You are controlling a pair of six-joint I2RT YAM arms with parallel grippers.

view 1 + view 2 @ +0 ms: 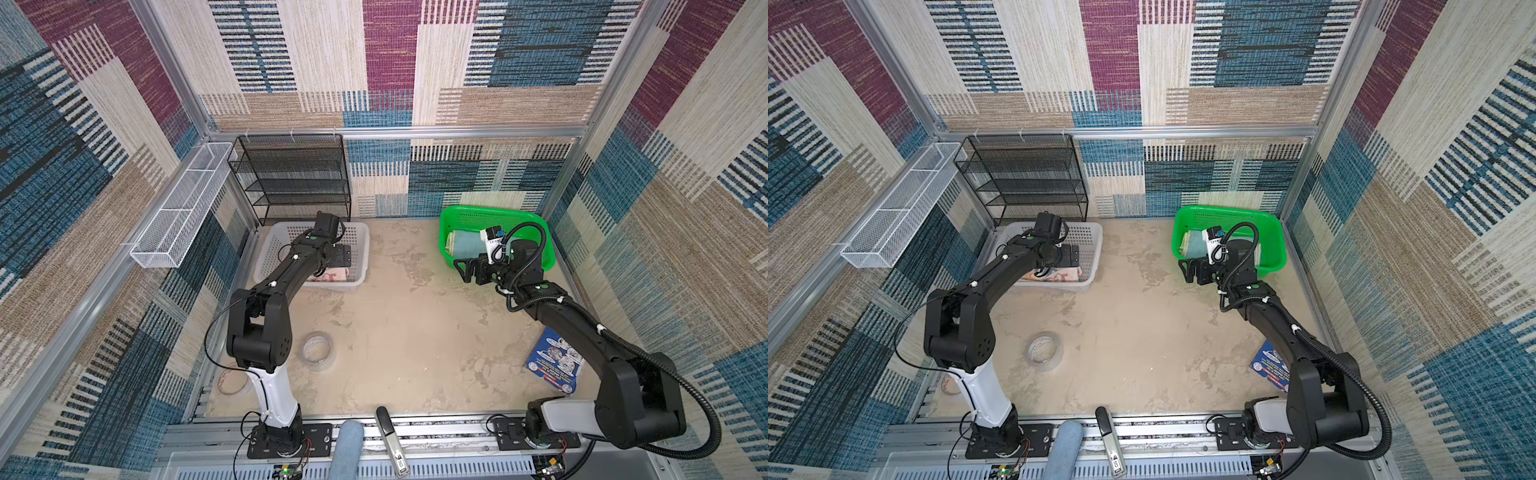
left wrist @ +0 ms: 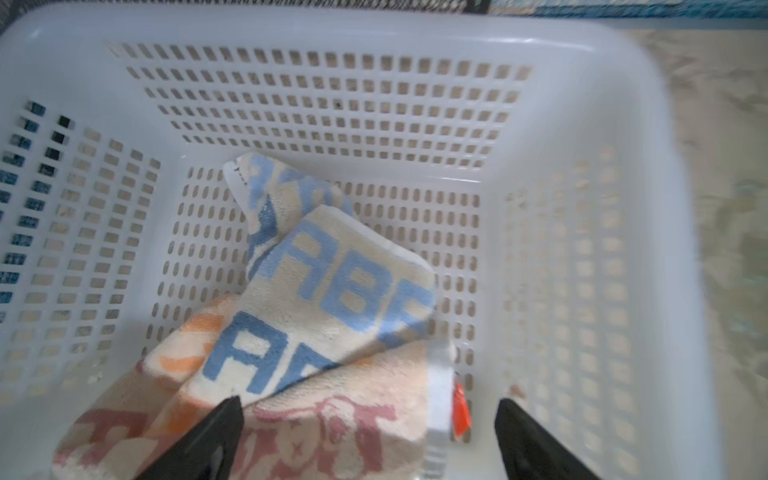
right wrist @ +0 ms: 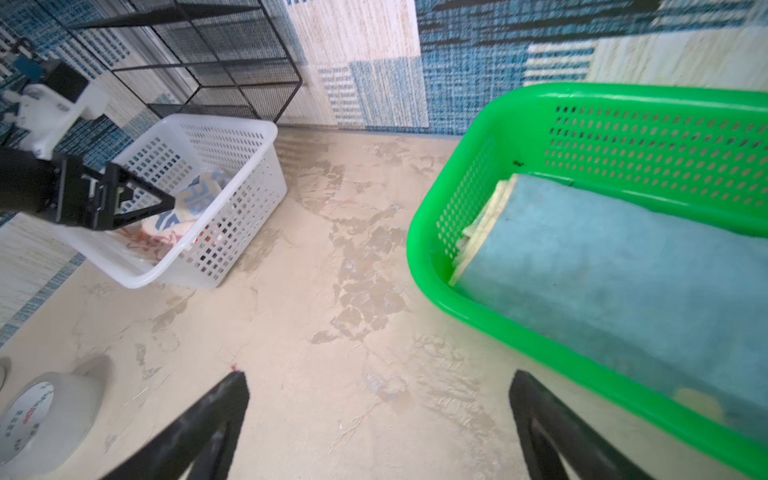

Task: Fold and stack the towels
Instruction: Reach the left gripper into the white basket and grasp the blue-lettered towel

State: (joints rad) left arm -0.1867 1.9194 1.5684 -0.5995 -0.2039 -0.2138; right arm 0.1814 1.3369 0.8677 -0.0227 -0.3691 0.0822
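Two crumpled towels lie in the white basket [image 2: 374,25]: a cream one with big blue letters [image 2: 332,291] on top of one with reddish and orange print [image 2: 324,424]. My left gripper [image 2: 370,405] hangs open just over them, one finger by the printed towel's edge, gripping nothing; it also shows over the basket in a top view [image 1: 343,254]. A folded teal towel [image 3: 602,270] lies in the green basket [image 3: 432,249] over pale yellow layers [image 3: 486,224]. My right gripper [image 3: 378,378] is open and empty above bare table beside the green basket's near-left corner [image 1: 461,268].
A tape roll [image 1: 318,349] sits front left of centre. A black mesh shelf [image 1: 291,178] stands behind the white basket [image 1: 365,245], and a white wire rack [image 1: 178,208] hangs on the left wall. A blue booklet [image 1: 552,365] lies under the right arm.
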